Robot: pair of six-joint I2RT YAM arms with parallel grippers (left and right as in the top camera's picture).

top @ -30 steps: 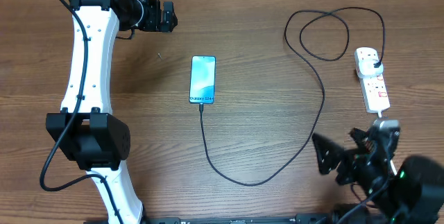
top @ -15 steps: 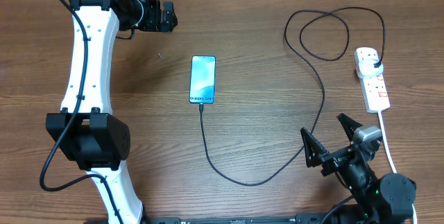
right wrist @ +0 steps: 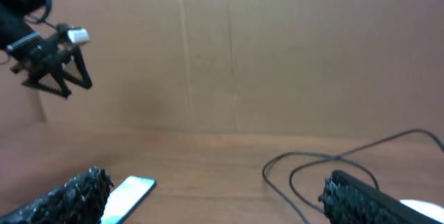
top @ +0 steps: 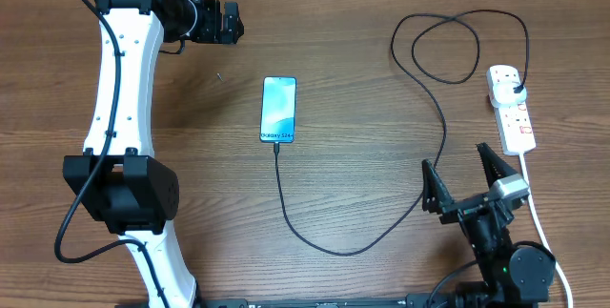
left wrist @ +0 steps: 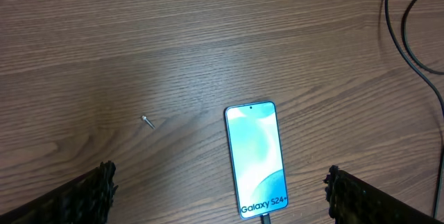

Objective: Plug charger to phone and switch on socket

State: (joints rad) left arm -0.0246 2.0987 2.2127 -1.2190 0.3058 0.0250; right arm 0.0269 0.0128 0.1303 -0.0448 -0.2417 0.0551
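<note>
right gripper point(top: 455, 157) wide open, empty; left gripper point(top: 221, 24) likewise

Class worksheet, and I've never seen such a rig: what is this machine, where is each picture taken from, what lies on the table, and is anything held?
Two robot arms stand at a table, each ending in a two-fingered pincer. One picture looks down from above; the others come from a camera on each wrist. On the table lie a phone, a white socket strip and a charger cable running between them. The left pincer and right pincer are open, holding nothing.
</note>
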